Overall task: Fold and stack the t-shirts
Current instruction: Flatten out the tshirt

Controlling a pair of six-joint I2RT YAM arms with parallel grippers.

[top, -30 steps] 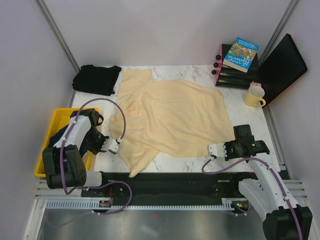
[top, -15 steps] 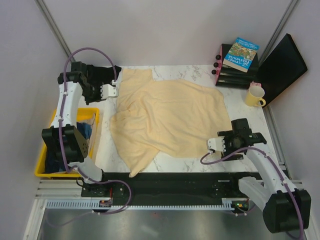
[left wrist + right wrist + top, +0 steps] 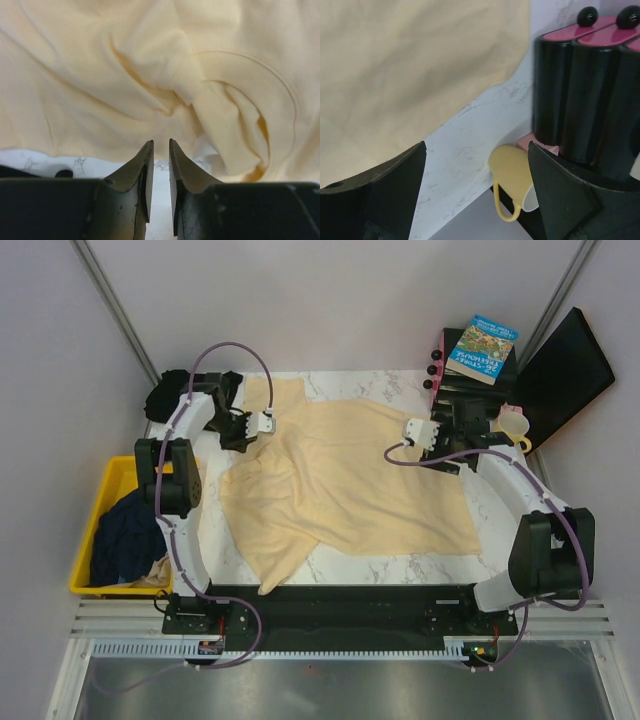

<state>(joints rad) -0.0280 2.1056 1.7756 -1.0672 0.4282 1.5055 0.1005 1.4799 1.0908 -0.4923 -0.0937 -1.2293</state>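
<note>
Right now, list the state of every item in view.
Cream shirt: spread out, rumpled, unfolded.
Black shirt: bunched at the far left corner.
Navy shirt: heaped in the yellow bin.
Left tool: nearly shut, empty.
Right tool: open, empty.
Mug: standing upright.

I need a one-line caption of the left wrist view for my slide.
Left gripper, fingers nearly closed and empty, hovering just short of the crumpled cream-yellow t-shirt.

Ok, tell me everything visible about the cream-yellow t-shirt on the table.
The cream-yellow t-shirt is soft plain cloth, spread mostly flat across the marble table, wrinkled and bunched around its collar on the left. One corner trails toward the near edge. The left gripper hovers nearly shut at its collar side; the right gripper is open near its far right edge.
</note>
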